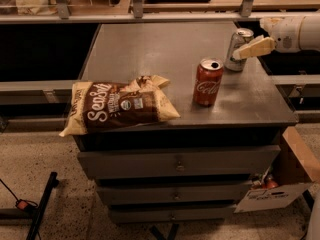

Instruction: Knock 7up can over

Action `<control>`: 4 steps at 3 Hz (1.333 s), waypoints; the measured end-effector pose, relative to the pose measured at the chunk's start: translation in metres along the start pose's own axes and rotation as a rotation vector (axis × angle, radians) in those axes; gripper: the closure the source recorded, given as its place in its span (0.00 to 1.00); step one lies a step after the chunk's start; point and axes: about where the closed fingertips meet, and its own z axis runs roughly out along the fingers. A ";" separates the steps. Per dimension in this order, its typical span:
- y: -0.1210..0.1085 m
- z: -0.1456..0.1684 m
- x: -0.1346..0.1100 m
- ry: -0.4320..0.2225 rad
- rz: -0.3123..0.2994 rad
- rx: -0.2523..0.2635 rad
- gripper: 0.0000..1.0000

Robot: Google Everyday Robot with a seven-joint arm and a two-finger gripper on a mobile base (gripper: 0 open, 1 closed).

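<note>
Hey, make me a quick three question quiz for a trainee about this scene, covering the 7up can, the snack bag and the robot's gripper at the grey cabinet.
1. True or false: the 7up can is lying on its side.
2. Fill in: seen from the camera, the snack bag lies at the cabinet top's front ____ corner.
3. Pick one. The gripper is: A) right by the 7up can, on the can's right in the picture; B) over the snack bag; C) below the cabinet top.

Key
1. False, it stands upright.
2. Left.
3. A.
</note>
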 end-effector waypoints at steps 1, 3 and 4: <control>0.002 0.014 0.006 -0.070 0.005 -0.025 0.00; 0.002 0.030 0.020 -0.143 0.038 -0.043 0.01; -0.002 0.031 0.031 -0.182 0.088 -0.045 0.13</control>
